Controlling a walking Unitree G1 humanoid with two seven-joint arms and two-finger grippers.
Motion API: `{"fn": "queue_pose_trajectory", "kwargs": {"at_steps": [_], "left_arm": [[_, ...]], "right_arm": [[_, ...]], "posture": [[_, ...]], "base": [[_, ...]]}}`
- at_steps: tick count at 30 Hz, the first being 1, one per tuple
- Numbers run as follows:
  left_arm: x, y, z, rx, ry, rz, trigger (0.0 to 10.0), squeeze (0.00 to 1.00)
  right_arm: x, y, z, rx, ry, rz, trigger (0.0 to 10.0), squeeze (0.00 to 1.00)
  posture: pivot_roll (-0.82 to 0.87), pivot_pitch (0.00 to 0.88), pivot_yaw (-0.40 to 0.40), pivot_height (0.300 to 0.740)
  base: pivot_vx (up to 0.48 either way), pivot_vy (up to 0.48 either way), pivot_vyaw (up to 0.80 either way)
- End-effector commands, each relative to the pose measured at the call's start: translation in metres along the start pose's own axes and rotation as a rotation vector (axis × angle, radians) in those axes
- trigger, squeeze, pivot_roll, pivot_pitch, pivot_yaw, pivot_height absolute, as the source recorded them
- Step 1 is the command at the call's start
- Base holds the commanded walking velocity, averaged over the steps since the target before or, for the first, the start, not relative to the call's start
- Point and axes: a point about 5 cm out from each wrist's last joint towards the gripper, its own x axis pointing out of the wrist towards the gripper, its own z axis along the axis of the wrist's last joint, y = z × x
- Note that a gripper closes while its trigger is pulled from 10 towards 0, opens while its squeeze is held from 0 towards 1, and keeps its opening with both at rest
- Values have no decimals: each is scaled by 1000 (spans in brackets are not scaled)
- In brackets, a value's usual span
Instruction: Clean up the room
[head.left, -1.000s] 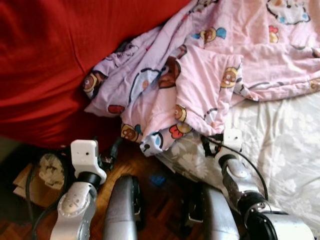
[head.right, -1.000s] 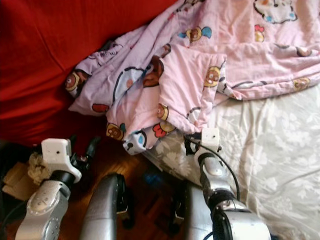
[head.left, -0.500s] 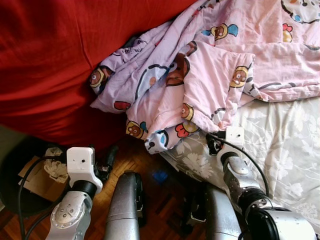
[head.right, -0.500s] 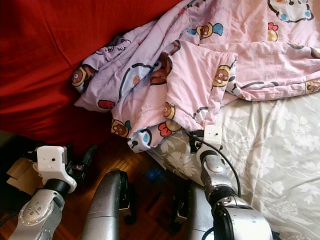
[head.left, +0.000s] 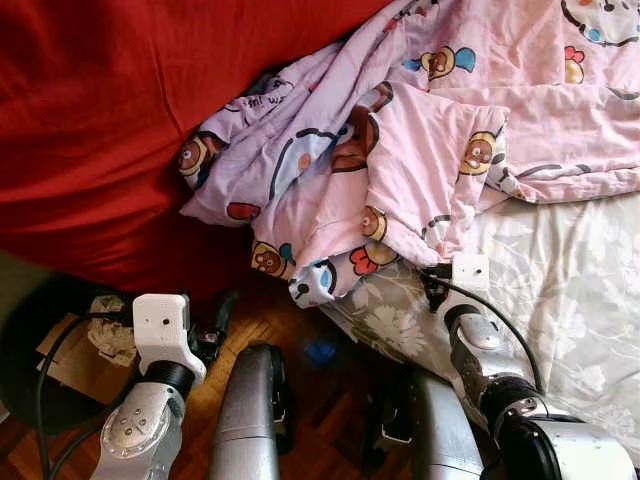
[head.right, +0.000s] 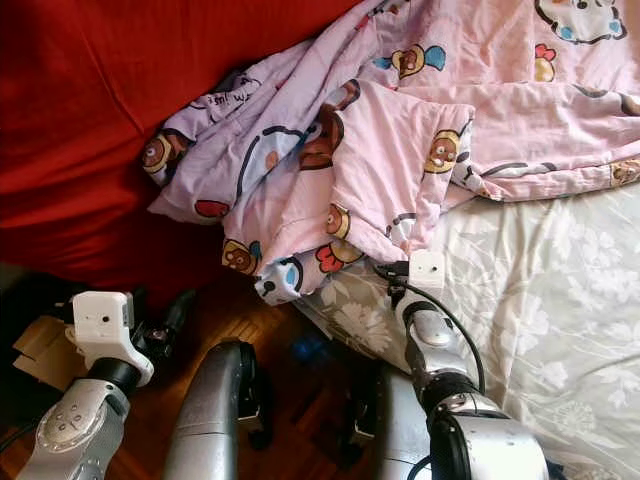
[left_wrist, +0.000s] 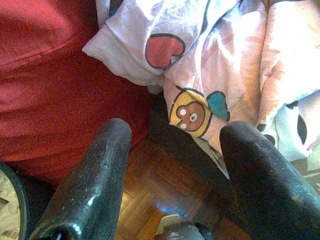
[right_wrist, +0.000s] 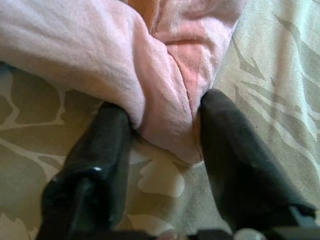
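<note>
1. The pink cartoon-print blanket lay rumpled across the bed, one end spilling over the bed's edge against the red cover and hanging toward the wooden floor. By my reading, that slump off the bed was why it wanted tidying.

2. The right jaws sat at the blanket's nearest hem, where it rested on the grey floral bedsheet. A fold of the pink cloth bulged between the two black fingers and touched both. The jaws stood partly closed around that fold; I judged them to be pinching it, though how firmly could not be told.

3. The hold was taken at a loose corner, probably so the blanket could be drawn flat or lifted back over the bed.

4. The right arm reached forward and low, its wrist just above the sheet and its fingers pointing into the hem.

5. The left jaws stood wide open with nothing between them. Ahead of them hung the blanket's dangling end, apart from both fingers.

6. The left arm was bent low beside the bed, over the floor, with a dark bin of scraps just outside it.
</note>
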Motion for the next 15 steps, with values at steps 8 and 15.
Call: {"fn": "queue_pose_trajectory", "kwargs": {"at_steps": [8,15], "left_arm": [[-12,2,-11,9,54,10,10000,0],[-9,4,-13,15,57,8,10000,0]], "right_arm": [[-7,4,-26,-8,85,11,0,0],[-8,-1,-26,-3,84,-3,0,0]], "posture": [[325,549,8,627],[312,530,5,627]], "base": [[0,0,0],[0,0,0]]}}
